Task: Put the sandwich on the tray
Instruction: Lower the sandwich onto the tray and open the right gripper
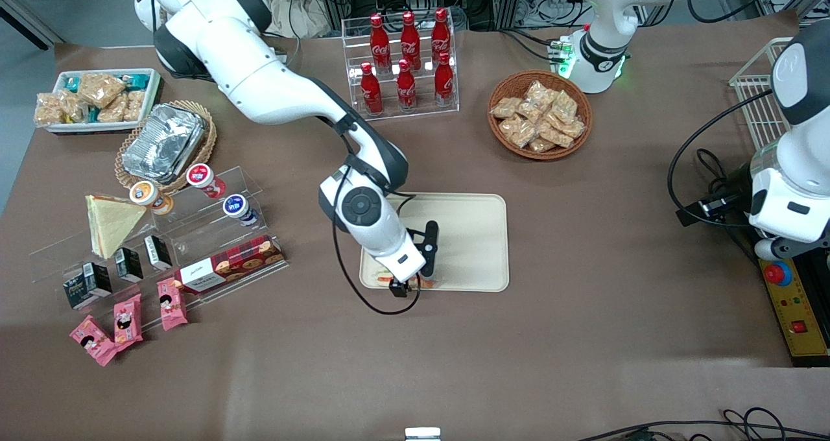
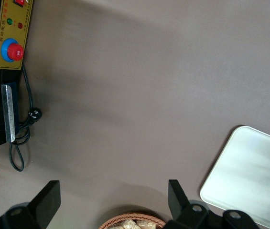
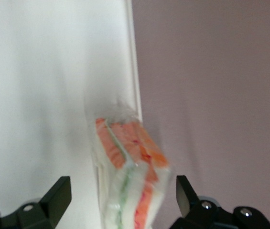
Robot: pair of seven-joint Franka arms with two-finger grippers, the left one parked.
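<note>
1. The sandwich [image 3: 130,174] lies on the tray [image 1: 476,246], at the tray's edge nearest the front camera, close to its rim [image 3: 134,71].
2. The gripper [image 1: 412,284] hangs just above the sandwich; its jaws stand spread, one on each side of the wrapped wedge, not touching it.
3. The tray rests flat on the brown desk [image 1: 583,324].
4. Farther from the front camera than the tray stands a clear rack of red bottles [image 1: 405,58].
</note>
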